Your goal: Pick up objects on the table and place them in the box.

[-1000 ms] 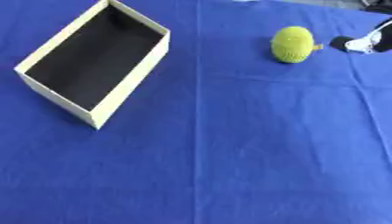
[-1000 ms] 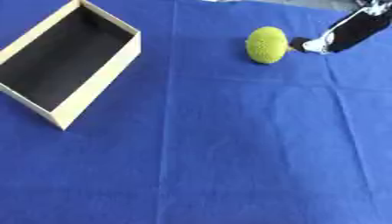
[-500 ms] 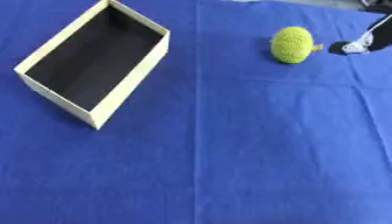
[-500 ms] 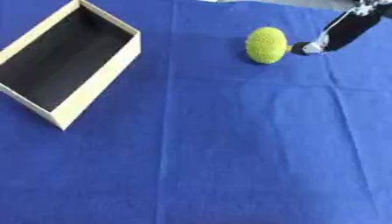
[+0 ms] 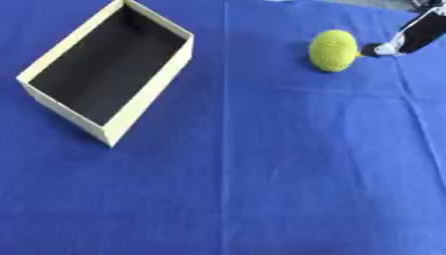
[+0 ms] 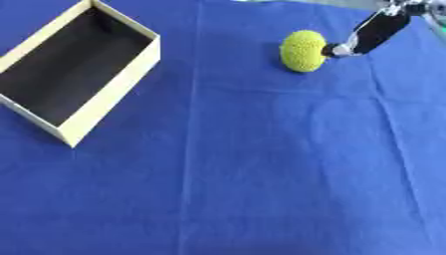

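Bumpy yellow-green ball [image 6: 303, 51], round, near table's [image 5: 261, 174] far right edge. Right hand [image 6: 370, 34]: one straight black finger tip at ball's side; other fingers' state cannot tell. Cream rectangular box [image 5: 106, 74], dark inside, far left corner.

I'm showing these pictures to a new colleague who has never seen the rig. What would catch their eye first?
Most likely the yellow-green bumpy ball, bright against the blue cloth near the far right, with a finger of the robot's right hand reaching in from the upper right corner to its side. Next comes the open cream box with its dark, empty inside, lying askew at the far left.
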You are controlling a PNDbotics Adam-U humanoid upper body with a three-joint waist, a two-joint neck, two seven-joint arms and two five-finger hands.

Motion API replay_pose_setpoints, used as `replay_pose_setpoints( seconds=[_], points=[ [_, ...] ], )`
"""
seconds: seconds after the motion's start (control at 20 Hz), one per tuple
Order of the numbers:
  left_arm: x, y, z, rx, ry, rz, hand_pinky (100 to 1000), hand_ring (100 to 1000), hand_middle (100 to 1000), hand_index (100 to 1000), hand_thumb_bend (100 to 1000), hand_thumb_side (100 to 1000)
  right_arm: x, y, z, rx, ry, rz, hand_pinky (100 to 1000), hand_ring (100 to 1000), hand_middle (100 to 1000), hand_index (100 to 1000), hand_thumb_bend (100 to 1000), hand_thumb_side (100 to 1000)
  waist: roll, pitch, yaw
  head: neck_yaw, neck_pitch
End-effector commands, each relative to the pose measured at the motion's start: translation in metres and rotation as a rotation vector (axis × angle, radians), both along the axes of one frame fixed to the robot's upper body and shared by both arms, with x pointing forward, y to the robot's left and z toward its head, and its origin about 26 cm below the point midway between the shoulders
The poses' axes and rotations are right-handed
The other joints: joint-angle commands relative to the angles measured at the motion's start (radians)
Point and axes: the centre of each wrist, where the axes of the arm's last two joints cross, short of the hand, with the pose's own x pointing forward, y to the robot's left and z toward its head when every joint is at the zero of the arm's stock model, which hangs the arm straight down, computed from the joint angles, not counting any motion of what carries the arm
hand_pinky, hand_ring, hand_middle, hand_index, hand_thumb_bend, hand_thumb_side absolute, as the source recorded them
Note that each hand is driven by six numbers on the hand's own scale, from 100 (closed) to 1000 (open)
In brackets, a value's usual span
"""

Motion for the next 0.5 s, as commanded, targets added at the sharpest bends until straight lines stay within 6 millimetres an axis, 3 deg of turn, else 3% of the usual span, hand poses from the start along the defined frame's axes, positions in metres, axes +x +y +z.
replay_pose_setpoints(
  seconds=[0.05,0.5],
  points=[
    [-0.003,0.0,0.012,0.04,-0.027,-0.005,747,516,590,571,267,252,0.006,-0.005,0.006,0.011,-0.013,-0.053,873,934,852,889,466,100,0.002,-0.011,0.013,-0.01,-0.009],
    [-0.002,-0.001,0.013,0.043,-0.034,-0.012,749,513,590,569,260,255,0.027,-0.012,0.002,0.067,-0.019,-0.092,876,940,854,899,419,100,-0.004,0.009,0.039,-0.032,-0.034]
  ],
)
